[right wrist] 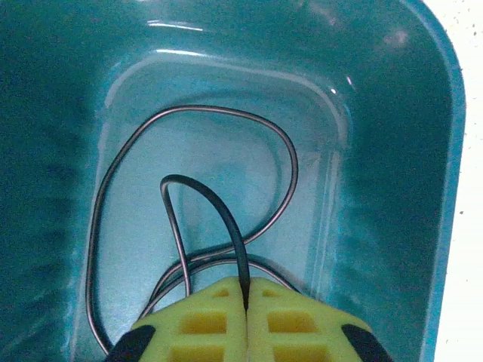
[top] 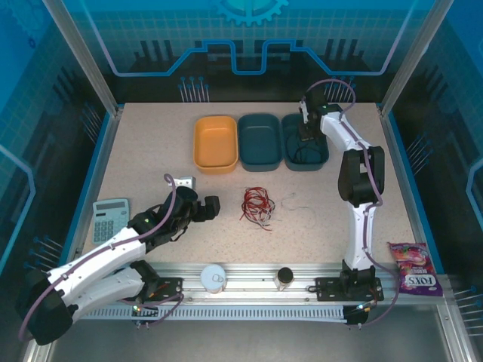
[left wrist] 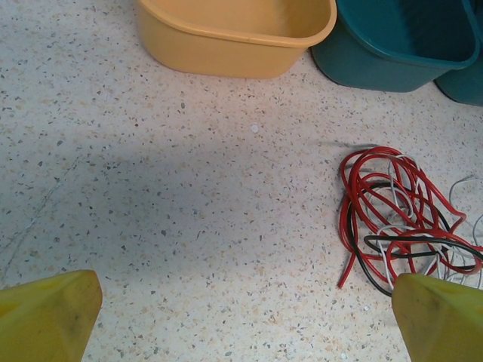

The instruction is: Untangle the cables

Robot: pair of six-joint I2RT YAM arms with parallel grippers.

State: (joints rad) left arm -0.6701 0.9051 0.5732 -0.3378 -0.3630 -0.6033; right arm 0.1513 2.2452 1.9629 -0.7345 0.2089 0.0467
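A tangle of red, black and white cables (top: 255, 205) (left wrist: 392, 219) lies mid-table. A thin pale cable (top: 298, 202) trails just to its right. My left gripper (top: 207, 207) (left wrist: 245, 302) hovers low over bare table left of the tangle, wide open, its yellow fingers (left wrist: 49, 317) holding nothing. My right gripper (top: 307, 136) (right wrist: 247, 290) reaches down into the right-hand teal bin (top: 324, 154) (right wrist: 423, 151). Its jaws are shut on a black cable (right wrist: 226, 219), which loops across the bin floor.
An orange bin (top: 216, 142) (left wrist: 234, 34) and a second teal bin (top: 259, 139) stand at the back. A calculator (top: 111, 219) lies at the left, a candy bag (top: 411, 265) at the right. A white cup (top: 213, 277) and a dark jar (top: 284, 277) sit on the front rail.
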